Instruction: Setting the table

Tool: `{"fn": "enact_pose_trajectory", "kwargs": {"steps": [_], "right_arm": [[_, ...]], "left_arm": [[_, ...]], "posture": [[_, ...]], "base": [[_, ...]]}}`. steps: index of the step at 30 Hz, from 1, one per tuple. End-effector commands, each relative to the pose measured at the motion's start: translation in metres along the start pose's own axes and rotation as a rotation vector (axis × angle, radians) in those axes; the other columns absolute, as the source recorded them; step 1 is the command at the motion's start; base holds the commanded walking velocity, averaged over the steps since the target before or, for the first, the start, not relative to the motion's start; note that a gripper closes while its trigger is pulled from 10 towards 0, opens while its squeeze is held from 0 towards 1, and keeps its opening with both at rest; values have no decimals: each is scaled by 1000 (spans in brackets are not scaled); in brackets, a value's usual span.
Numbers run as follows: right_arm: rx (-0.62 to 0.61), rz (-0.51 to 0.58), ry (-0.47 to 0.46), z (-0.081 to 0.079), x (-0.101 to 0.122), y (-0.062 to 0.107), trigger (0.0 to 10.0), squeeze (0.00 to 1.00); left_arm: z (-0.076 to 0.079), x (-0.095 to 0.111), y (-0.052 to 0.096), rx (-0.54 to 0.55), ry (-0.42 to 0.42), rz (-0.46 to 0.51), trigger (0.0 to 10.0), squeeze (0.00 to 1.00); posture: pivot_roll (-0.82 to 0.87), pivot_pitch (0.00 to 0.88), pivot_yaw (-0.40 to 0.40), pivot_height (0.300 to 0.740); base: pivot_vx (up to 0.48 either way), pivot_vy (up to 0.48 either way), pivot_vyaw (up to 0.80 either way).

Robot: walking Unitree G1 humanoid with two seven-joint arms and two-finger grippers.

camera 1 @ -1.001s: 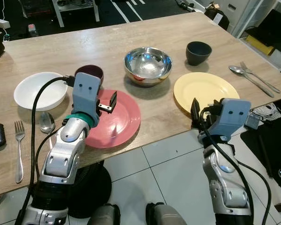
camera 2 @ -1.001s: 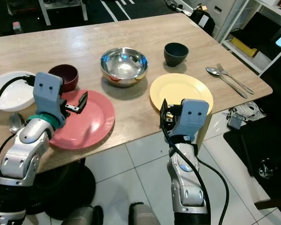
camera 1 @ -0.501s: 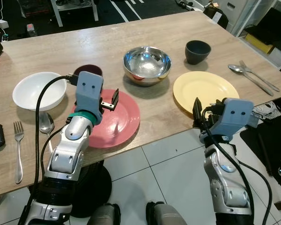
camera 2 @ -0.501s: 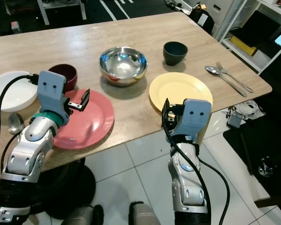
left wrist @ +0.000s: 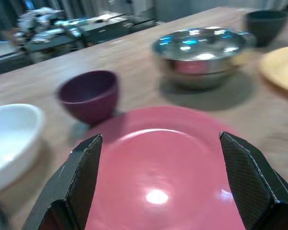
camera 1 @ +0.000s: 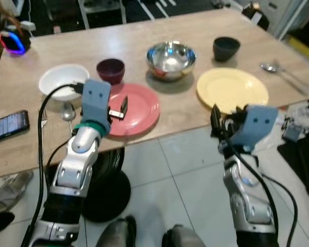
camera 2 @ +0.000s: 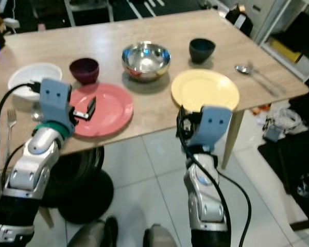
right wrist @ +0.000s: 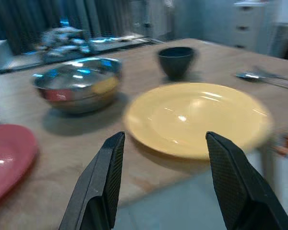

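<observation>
The camera has pulled back since 1 second ago; the counter (camera 1: 144, 31) looks farther off. The left gripper (camera 1: 122, 107) hovers over the pink plate (camera 1: 139, 110), fingers (left wrist: 81, 182) wide apart, holding nothing. The right gripper (right wrist: 163, 187), equally spread and empty, faces the yellow plate (camera 1: 233, 88) from off the counter's edge.

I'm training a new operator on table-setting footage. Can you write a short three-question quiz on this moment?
1. True or false: the left gripper hovers open over the pink plate.
2. Which dish sits between the maroon bowl and the dark cup? A) white bowl B) steel bowl C) yellow plate
3. Fill in: the right gripper is open, off the table edge, facing the ______ plate.

Key: 1 true; 2 B, the steel bowl; 3 yellow.
</observation>
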State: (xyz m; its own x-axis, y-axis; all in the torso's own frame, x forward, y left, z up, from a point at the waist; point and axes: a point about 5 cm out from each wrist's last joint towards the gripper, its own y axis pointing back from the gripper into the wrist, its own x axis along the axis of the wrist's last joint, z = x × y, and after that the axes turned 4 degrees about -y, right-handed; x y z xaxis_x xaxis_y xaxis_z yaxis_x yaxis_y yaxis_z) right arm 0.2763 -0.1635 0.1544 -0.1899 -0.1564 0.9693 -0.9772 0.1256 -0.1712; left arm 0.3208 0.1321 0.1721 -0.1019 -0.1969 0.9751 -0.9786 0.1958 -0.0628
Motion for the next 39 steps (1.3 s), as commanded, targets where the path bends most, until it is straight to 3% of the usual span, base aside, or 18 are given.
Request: {"fn": "enact_pose_trajectory", "kwargs": {"steps": [1,8,22,32,39], "right_arm": [[0,-15,-9,0,-3,2,10000,0],[2,-20,2,1,-4,3,10000,0],[34,-24,7,-3,-4,2,10000,0],[65,-24,-20,-7,-4,1,10000,0],[67,-24,-17,-6,-5,1,10000,0]], "left_arm": [[-2,-4,1,9,-12,-16,10000,0],[-2,-5,0,8,-12,-16,10000,0],[-2,-5,-2,10,-14,-11,10000,0],[-2,-4,-4,13,-14,-6,10000,0],[-1,-3,-6,14,-7,2,10000,0]], "posture": [[-41,0,48,740],[-41,0,48,740],[-44,0,49,740],[-47,0,48,740],[-48,0,52,740]], "base": [[-352,0,0],[-357,0,0],[-347,0,762],[-318,0,0],[0,0,0]]}}
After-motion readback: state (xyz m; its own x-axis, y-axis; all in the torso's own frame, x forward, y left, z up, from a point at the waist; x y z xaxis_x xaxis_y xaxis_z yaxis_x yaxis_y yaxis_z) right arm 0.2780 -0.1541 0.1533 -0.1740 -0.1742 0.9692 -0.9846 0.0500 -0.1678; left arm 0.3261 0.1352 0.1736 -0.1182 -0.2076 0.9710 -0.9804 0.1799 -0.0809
